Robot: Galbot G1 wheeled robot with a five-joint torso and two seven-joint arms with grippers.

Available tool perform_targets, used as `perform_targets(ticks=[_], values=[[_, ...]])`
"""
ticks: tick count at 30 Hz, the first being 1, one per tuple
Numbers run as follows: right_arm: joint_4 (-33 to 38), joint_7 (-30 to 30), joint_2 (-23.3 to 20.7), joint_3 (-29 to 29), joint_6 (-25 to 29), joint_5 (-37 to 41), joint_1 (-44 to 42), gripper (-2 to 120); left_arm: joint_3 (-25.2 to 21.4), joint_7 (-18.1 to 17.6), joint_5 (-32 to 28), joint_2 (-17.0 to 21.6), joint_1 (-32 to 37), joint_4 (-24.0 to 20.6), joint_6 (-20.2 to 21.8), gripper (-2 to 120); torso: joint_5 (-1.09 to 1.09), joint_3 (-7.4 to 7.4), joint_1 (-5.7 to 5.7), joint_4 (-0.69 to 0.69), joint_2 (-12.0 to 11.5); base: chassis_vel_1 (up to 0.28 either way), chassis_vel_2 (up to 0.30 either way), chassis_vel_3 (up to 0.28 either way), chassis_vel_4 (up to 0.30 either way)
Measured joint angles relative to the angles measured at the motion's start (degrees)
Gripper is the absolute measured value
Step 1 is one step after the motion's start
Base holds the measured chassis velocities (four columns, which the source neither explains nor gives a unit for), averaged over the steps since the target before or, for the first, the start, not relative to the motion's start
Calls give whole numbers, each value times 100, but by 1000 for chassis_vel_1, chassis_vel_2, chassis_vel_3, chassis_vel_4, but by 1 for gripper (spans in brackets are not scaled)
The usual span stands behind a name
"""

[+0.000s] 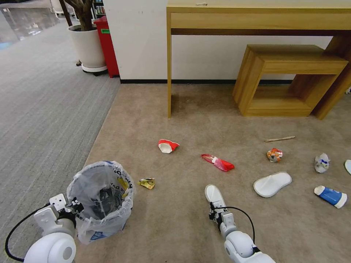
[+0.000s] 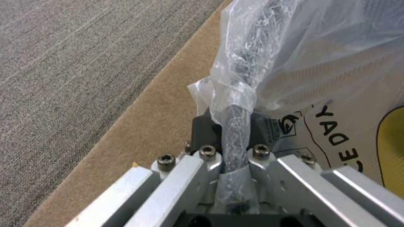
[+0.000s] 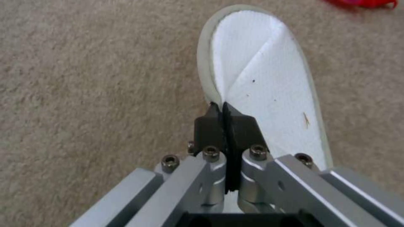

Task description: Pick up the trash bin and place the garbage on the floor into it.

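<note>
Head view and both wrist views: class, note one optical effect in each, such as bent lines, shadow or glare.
Head view: the desk leans and bows from wide-angle distortion, casting a soft shadow on the carpet. Left wrist view: the trash bin liner shows pale glare. Right wrist view: the slipper looks evenly lit, carpet softly blurred.

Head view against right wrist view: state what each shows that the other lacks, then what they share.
Head view alone: the left gripper clamped on the rim of the trash bin, a second slipper, a red paper cup, a crushed can.
Right wrist view alone: the closed fingers pinching the slipper's edge, and specks on its fabric.
Shared: the right gripper holding the white slipper, and the red wrapper.
</note>
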Motion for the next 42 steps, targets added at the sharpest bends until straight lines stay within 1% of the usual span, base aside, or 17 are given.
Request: perform_targets(ticks=[3,13,17,20,21,24,25,27,29,31,42], values=[[99,8,-74,22,-10,49,-46,0,14,1,6,-4,-5,1,-1,0,1,0,0,0,0,0,0,0,0],[813,63,-604,240,-92,314,-386,0,110,3,43,-20,-25,-13,-2,0,1,0,0,0,0,0,0,0,0],[1008,63,-718,324,-88,381,-445,0,150,8,44,-12,-31,-15,3,0,0,0,0,0,0,0,0,0,0],[1400,42,-861,504,-72,499,-539,0,210,21,48,5,-43,-13,9,0,0,0,0,0,0,0,0,0,0],[1400,42,-861,504,-72,499,-539,0,210,21,48,5,-43,-13,9,0,0,0,0,0,0,0,0,0,0],[1837,13,-941,684,-77,605,-613,0,272,49,84,18,-52,10,11,0,0,0,0,0,0,0,0,0,0],[1837,13,-941,684,-77,605,-613,0,272,49,84,18,-52,10,11,0,0,0,0,0,0,0,0,0,0],[2149,3,-997,788,-88,647,-672,0,317,76,119,36,-51,19,11,0,0,0,0,0,0,0,0,0,0],[2234,2,-1016,816,-94,665,-693,0,328,80,124,44,-49,20,11,0,0,0,0,0,0,0,0,0,0],[2463,0,-1072,884,-128,707,-750,0,349,89,131,64,-49,25,11,0,0,0,0,0,0,0,0,0,0],[3039,-48,-1208,1018,-86,785,-860,0,451,112,165,129,-52,44,12,0,0,0,0,0,0,0,0,0,0]])
